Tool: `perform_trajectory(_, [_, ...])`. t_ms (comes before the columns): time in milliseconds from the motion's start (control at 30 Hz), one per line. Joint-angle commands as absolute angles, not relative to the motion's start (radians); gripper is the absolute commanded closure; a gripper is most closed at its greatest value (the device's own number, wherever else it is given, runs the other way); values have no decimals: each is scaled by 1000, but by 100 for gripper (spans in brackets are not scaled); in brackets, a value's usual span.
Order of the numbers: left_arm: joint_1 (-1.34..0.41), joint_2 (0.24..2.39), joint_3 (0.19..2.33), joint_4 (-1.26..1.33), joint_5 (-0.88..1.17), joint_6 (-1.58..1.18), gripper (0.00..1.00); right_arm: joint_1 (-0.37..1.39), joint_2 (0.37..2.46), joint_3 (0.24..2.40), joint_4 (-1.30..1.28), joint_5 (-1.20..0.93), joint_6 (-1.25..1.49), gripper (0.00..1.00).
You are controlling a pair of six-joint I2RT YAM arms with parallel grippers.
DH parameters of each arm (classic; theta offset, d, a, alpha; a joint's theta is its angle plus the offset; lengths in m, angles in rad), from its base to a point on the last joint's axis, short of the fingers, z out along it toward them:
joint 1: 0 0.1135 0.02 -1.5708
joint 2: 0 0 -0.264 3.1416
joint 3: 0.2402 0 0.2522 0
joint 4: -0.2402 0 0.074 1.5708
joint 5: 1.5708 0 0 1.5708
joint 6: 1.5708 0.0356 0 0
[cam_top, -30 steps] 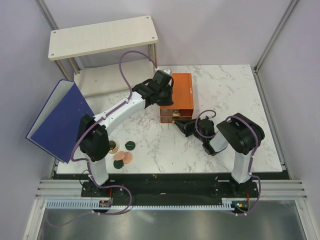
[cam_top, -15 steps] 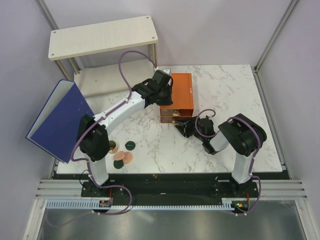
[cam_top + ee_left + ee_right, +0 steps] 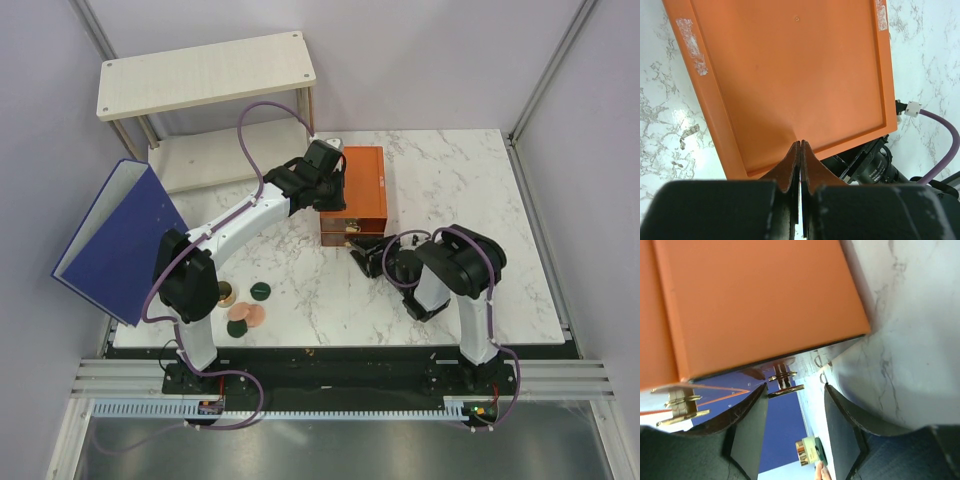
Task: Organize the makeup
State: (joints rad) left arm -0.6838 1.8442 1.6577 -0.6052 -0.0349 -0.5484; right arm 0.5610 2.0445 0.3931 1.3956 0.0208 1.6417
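We note bright, even overhead light, soft shadows and mild glare on the table (image 3: 450, 180), and blurred foreground in the 2 wrist views.

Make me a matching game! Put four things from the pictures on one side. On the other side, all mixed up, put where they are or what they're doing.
Things:
1. blue binder
2. peach disc
3. left gripper
4. right gripper

Places or states:
A. open, a gold knob between its jaws
B. on the table's near left part, beside dark green discs
C. shut, above the orange box's top
D. tilted at the table's left edge

Pairs: 1-D, 2-B, 3-C, 4-A
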Motion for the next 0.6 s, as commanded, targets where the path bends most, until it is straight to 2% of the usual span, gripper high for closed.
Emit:
perform_trajectory(0, [-678,1819,1663,-607,-8,-525,98,569,2164,342,1529,135,1664,43])
perform_trajectory(267, [-676,1813,1657,-611,-6,-520,98,575,2213,362,1578,153,1649,49])
perform_trajectory(567, [-672,1804,1655,-609,-6,-515,98,575,2261,413,1623,129,1667,74])
